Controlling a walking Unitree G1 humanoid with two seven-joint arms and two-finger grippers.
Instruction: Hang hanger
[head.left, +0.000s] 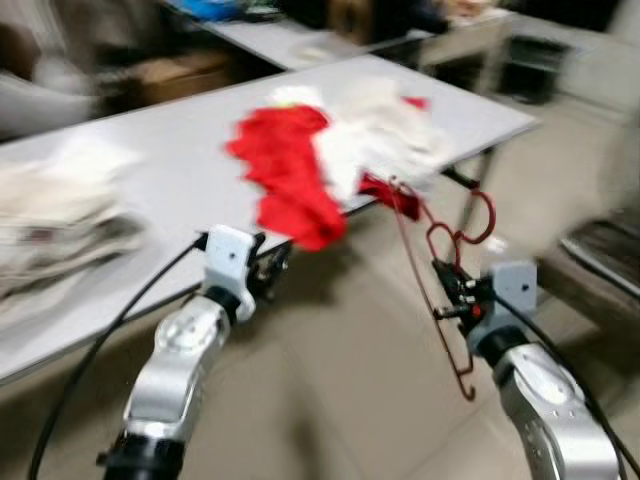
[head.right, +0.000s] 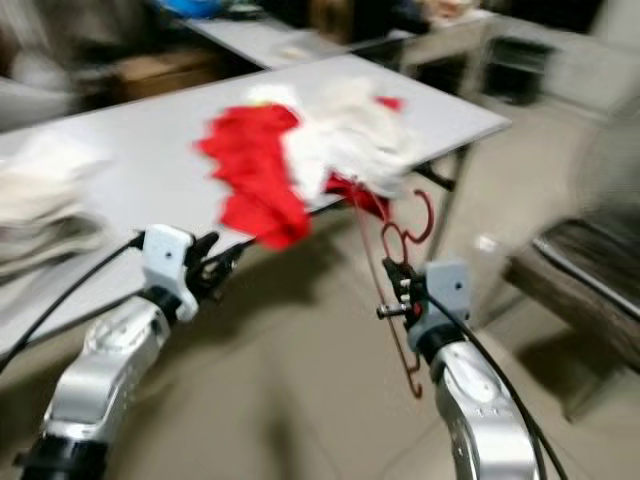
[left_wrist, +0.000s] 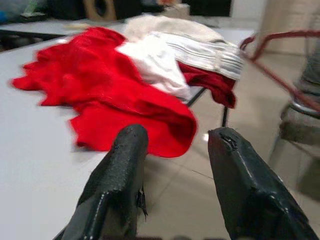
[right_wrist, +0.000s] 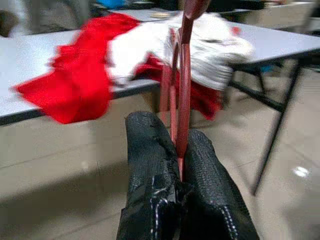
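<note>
Red wire hanger (head.left: 440, 290) is pinched tight in the right gripper (right_wrist: 179, 165), hanging over the floor just off the grey table's (head.left: 150, 180) edge. Left gripper (left_wrist: 175, 165) sits spread apart, holding nothing, pointing at the red cloth (head.left: 285, 175) and white clothes (head.left: 375, 130).

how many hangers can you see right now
1: a dark red wire hanger pinched in the right gripper, held over the floor just off the table's edge, its upper end by the clothes pile. Others may be buried in that pile.
</note>
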